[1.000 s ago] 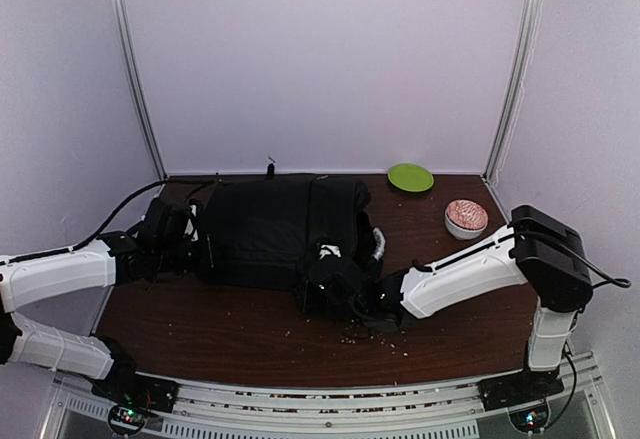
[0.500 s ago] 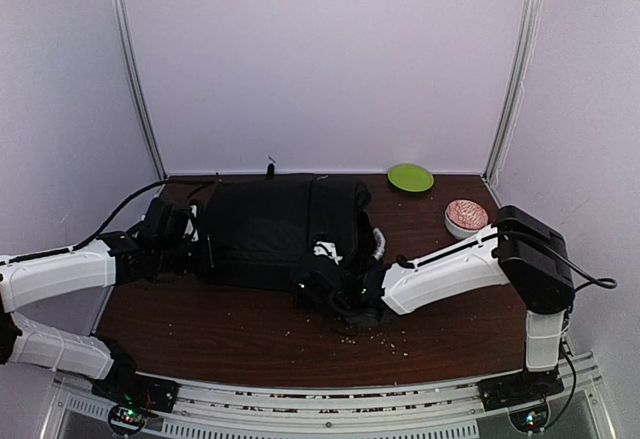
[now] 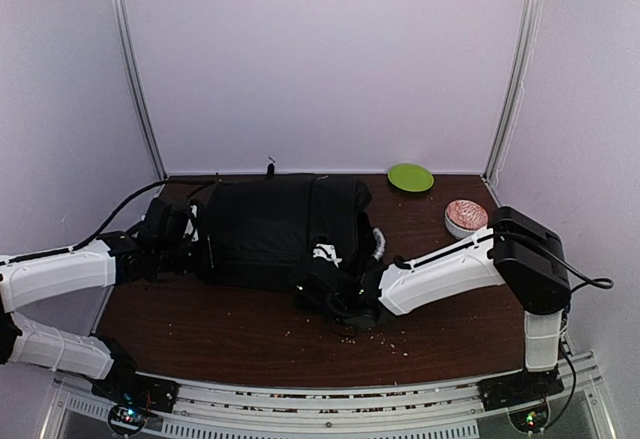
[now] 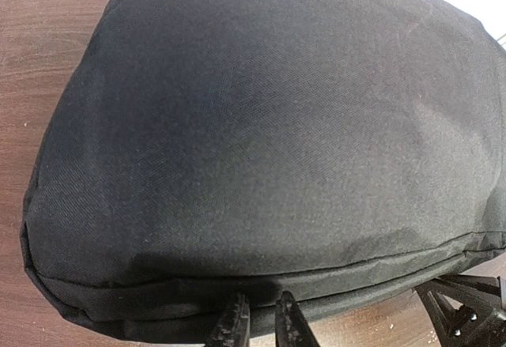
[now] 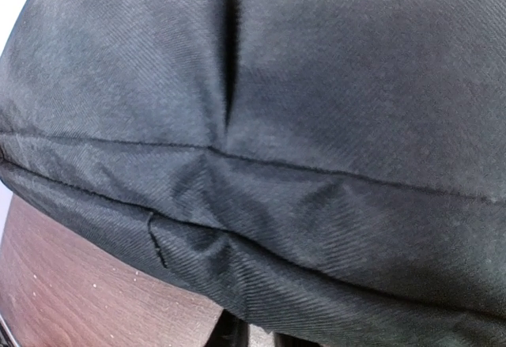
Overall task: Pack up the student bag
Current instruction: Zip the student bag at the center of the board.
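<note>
1. Brown table: we see it carrying everything, w/ both arm bases at its near edge.
2. Bag: big, black, lying flat across the table's middle-back, more to the left side.
3. Right arm stretches low to the bag's near-right corner; left arm reaches low to its left end.
4. Left claw: fingers nearly together at the bag's bottom seam, prob. nipping the fabric edge.
5. Right claw: against the bag's front edge. Its wrist cam is nearly all black fabric, so we can't tell if it's apart or together.
6. Green plate: back right, apart from the bag.
7. Bowl, reddish inside: between plate & right arm.
8. Crumbs: scattered near the right claw.
</note>
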